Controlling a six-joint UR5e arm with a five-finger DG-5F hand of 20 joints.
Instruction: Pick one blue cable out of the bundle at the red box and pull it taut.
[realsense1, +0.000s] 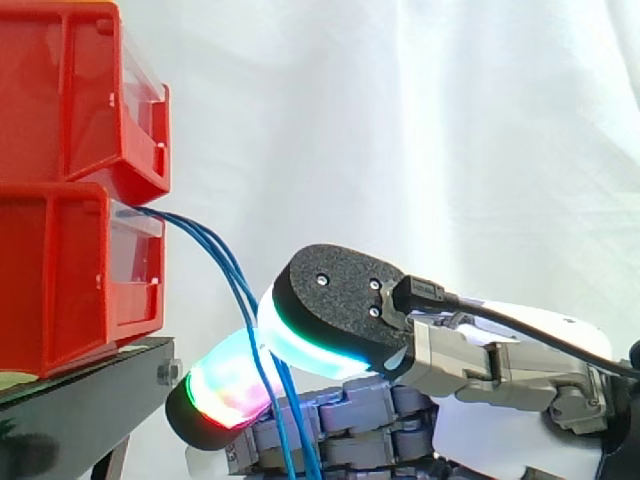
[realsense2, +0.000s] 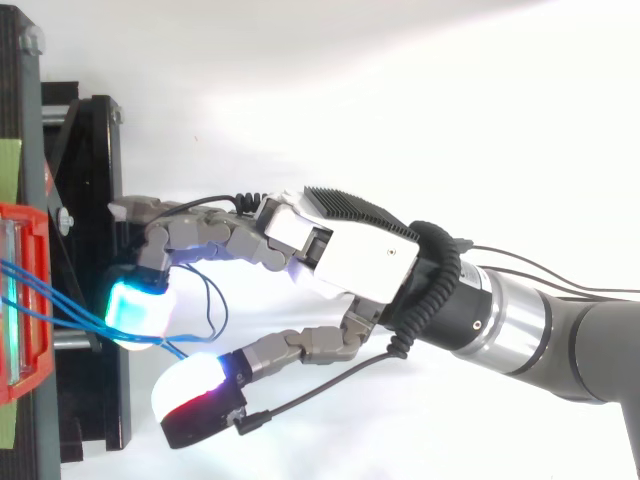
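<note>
The grey tubular robot arm (realsense2: 590, 340) comes in from the top view's right edge, its wrist (realsense2: 480, 310) pointing left. Its white-and-grey hand (realsense2: 360, 255) holds loosely bent fingers (realsense2: 205, 240) forward. The thumb (realsense2: 300, 347) is spread aside, and a gap shows between the glowing pads (realsense2: 135, 308).

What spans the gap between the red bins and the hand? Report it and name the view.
Only the blue cables: in the side view they leave the red bins, arc down before the white curtain and reach the hand.
</note>
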